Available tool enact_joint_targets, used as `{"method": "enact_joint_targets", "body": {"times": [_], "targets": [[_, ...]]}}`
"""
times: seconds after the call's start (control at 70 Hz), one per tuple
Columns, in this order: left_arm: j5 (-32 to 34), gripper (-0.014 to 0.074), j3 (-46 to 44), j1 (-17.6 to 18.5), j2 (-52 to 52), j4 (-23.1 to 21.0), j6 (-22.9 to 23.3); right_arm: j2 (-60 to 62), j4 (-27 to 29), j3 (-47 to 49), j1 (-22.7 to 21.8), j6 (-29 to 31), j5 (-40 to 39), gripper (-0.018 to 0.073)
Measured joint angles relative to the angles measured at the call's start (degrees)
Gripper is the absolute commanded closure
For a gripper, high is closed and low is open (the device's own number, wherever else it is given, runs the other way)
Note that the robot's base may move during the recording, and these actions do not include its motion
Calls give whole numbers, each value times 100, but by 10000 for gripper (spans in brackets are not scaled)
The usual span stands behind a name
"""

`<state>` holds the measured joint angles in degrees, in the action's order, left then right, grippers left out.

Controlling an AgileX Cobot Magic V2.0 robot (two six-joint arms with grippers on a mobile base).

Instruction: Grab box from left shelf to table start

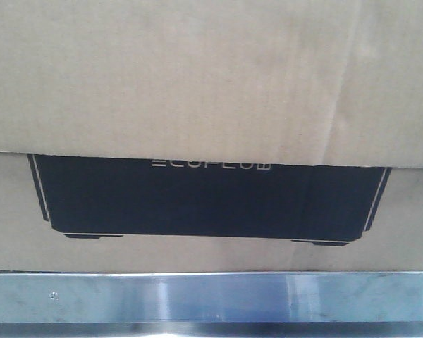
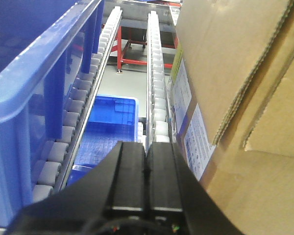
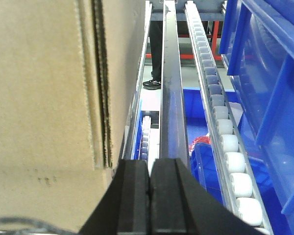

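The brown cardboard box (image 1: pixel 211 84) fills the front view, its black ECOFLOW panel facing me above the left shelf's silver rail (image 1: pixel 211 296). In the left wrist view the box (image 2: pixel 245 98) stands just right of my left gripper (image 2: pixel 147 147), which is shut with nothing between its fingers. In the right wrist view the box (image 3: pixel 49 88) stands just left of my right gripper (image 3: pixel 150 166), also shut and empty. Both grippers sit beside the box's side walls, over the shelf's roller tracks (image 2: pixel 157 73). The table is out of view.
A blue bin (image 2: pixel 34 83) stands close on the left of the left gripper. Another blue bin (image 3: pixel 269 63) stands right of the right gripper. White rollers (image 3: pixel 225 142) run along the lanes. A lower blue crate (image 2: pixel 110 122) shows beneath. A person's shoes (image 3: pixel 153 84) show far behind.
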<state>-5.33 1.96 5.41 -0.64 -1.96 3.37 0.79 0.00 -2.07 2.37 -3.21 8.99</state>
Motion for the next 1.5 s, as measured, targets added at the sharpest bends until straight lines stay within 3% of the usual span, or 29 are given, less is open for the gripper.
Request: {"method": "enact_joint_targets", "body": {"times": [0.457, 0.743, 0.872, 1.029, 1.115, 1.244, 1.301, 1.501], "targets": [[9, 697, 0, 0, 0, 0, 0, 0, 0, 0, 0, 0, 0, 503], [759, 696, -89, 0, 0, -53, 0, 0, 0, 0, 0, 0, 0, 503], [152, 695, -855, 0, 14, -49, 0, 0, 0, 0, 0, 0, 0, 503], [-854, 685, -2142, 0, 498, 392, 0, 0, 0, 0, 0, 0, 0, 503], [-967, 598, -2646, 0, 854, 538, 0, 0, 0, 0, 0, 0, 0, 503], [-1059, 300, -3117, 0, 1367, 581, 0, 0, 0, 0, 0, 0, 0, 503], [-1120, 214, -3253, 0, 1564, 581, 0, 0, 0, 0, 0, 0, 0, 503], [-1828, 254, -4080, 0, 2379, 569, 0, 0, 0, 0, 0, 0, 0, 503]]}}
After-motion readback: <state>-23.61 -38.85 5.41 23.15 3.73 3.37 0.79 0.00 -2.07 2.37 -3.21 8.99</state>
